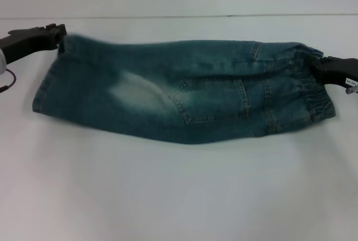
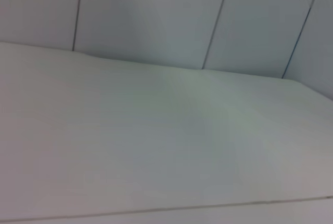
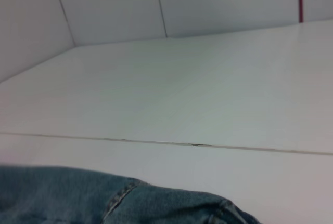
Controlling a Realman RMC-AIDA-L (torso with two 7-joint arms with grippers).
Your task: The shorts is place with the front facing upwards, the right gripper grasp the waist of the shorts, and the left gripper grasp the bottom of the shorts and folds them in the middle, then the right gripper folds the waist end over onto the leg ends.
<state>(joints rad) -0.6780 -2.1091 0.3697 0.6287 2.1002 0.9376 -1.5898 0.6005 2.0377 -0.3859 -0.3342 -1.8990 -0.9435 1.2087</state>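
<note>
The shorts [image 1: 184, 98] lie stretched sideways across the white table, folded lengthwise, with a pale faded patch and a patch pocket facing up. At the left end, my left gripper [image 1: 58, 33] is shut on the far corner of the bottom of the shorts [image 1: 47, 81]. At the right end, my right gripper [image 1: 313, 65] is shut on the gathered waist [image 1: 319, 93]. The far edge of the cloth runs taut between the two grippers. In the right wrist view a strip of the shorts [image 3: 104, 198] shows. The left wrist view shows no cloth.
The white table [image 1: 179, 196] spreads wide in front of the shorts. A seam line [image 1: 168, 16] crosses it behind them. Panelled walls [image 2: 156, 16] stand past the table. A thin cable [image 1: 6, 81] hangs by the left arm.
</note>
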